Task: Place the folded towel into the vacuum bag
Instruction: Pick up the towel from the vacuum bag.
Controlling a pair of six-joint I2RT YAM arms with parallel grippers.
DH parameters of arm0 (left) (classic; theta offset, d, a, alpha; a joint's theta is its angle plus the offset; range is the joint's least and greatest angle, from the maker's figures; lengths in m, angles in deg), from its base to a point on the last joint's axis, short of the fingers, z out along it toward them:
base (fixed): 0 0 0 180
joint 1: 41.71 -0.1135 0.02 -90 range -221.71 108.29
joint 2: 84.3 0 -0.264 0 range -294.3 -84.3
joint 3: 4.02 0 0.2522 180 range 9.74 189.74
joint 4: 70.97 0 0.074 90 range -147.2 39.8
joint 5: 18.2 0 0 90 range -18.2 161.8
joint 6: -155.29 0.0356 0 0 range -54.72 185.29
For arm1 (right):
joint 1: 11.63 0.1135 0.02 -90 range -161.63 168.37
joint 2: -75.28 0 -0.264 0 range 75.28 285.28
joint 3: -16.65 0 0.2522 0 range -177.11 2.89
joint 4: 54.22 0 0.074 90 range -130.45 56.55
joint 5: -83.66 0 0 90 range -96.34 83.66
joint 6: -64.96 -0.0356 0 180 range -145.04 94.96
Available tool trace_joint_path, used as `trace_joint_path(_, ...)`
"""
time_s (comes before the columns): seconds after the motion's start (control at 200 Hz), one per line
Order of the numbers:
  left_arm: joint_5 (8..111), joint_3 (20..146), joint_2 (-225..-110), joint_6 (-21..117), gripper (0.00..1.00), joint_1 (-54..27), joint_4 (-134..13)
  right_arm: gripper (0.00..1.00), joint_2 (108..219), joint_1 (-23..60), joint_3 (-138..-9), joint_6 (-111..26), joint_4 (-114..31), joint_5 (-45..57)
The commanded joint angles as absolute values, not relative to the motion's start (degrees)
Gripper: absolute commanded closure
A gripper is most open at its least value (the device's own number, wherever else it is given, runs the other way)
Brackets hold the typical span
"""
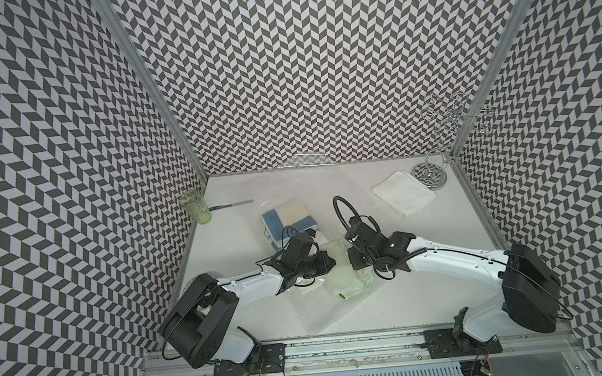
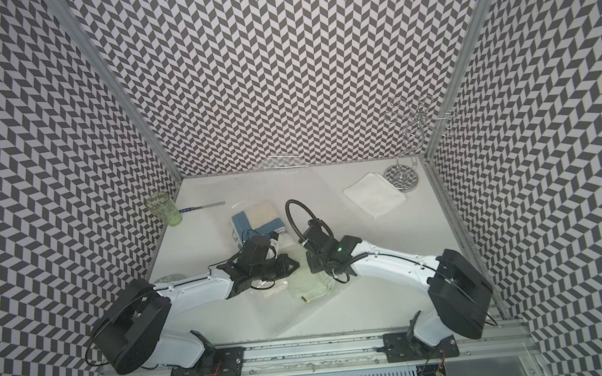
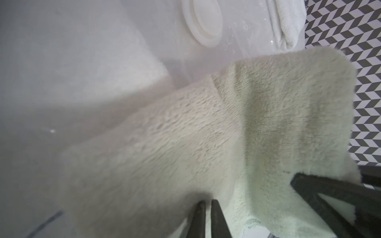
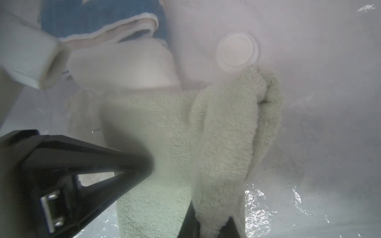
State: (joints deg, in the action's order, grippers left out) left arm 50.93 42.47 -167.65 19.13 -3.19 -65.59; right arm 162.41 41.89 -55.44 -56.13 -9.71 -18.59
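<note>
Our right hand (image 4: 210, 228) was clamped on the towel (image 4: 226, 134), half inside the bag (image 3: 82, 103). Our left hand (image 3: 208, 218) pinched the bag's edge. We judged the towel needed pushing deeper.

Top views: high above the near edge, far off, looking down toward the far wall (image 1: 281, 68); the whole table (image 1: 431, 296) fits in.
Top views share: almost everything, shifted a little sideways.
Left wrist view: on the left arm (image 1: 248, 281), very close to the green towel (image 3: 278, 113), facing right and far.
Right wrist view: on the right arm (image 1: 447, 258), very close to the same towel, facing left and far.
Wrist views share: the towel and the round white valve (image 4: 237, 52), seen through the cloudy vacuum bag (image 4: 319, 123).
</note>
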Motion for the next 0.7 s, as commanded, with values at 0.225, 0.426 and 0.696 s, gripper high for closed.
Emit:
trace_joint_path(0.225,49.14,40.75,-167.84,19.48,0.9,-3.12,-70.2,0.91,167.14,45.29,-54.87,-58.16,-22.78,-4.23)
trace_joint_path(0.426,49.36,40.77,-164.6,20.99,0.9,-4.53,-65.73,0.91,172.61,44.4,-52.67,-59.56,-22.9,-4.78)
trace_joint_path(0.696,56.17,44.51,-149.45,25.73,0.71,-10.09,-43.65,0.93,168.29,36.16,-51.36,-57.88,-15.71,-13.41)
